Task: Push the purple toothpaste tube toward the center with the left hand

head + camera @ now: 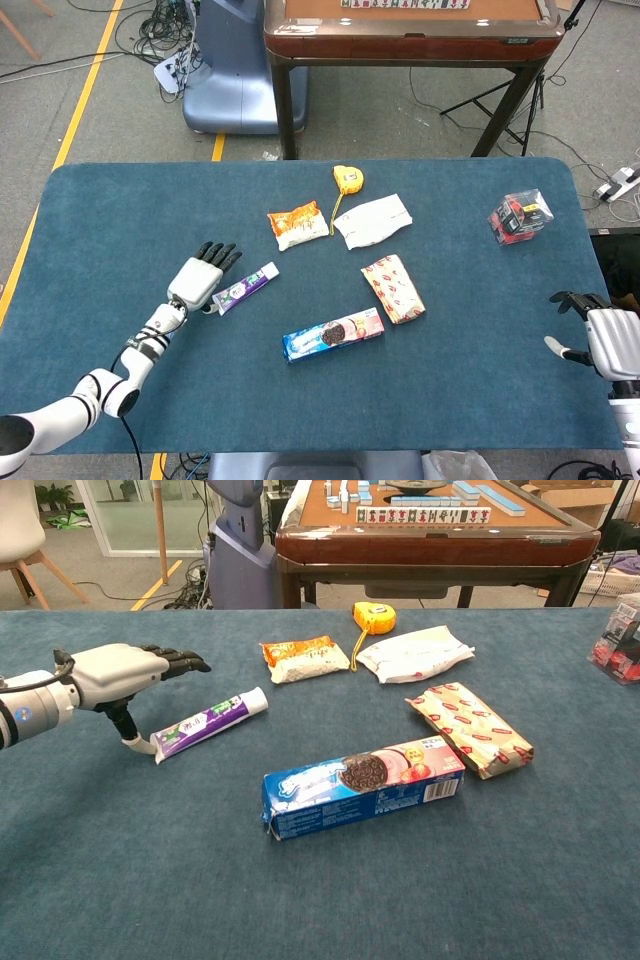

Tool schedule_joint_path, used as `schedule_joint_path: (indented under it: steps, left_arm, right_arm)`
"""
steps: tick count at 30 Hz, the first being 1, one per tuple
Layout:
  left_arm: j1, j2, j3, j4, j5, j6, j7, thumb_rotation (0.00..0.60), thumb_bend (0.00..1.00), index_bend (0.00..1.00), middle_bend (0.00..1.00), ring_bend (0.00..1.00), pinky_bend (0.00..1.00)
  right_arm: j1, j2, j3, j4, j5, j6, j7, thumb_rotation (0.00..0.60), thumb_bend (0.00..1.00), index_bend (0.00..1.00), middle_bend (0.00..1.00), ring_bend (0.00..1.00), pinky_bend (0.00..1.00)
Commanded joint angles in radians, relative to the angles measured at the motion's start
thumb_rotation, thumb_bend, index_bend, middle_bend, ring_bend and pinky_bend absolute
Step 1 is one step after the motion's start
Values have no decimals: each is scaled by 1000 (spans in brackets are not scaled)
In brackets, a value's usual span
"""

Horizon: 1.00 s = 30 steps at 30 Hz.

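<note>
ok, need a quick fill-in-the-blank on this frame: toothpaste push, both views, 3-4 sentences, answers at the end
1. The left hand touches the flat crimped end of the ____ toothpaste tube.
2. The tube's cap end points toward the ____ snack bag.
3. The yellow tape measure lies between that bag and the ____ pouch.
4. The right hand sits at the table's edge, holding ____.

Missing words: purple; orange; white; nothing
</note>
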<state>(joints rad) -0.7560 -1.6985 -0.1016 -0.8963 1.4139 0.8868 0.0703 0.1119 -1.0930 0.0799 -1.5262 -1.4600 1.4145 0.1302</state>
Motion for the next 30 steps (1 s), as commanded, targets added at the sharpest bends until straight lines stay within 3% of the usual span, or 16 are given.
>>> schedule_joint_path:
  steps: [1,30]
  left_arm:
    - [-5,-5,-7,7,-8,-2,-5,600,29,0,0,0,32]
    - [-75,-76,-35,84,-31,-39,-15,600,29,0,0,0,32]
  right_arm:
    - [0,0,0,1,1,-1,0,600,129,384,460,376,560]
    - [-7,8,2,4,3,7,21,600,129,384,460,376,560]
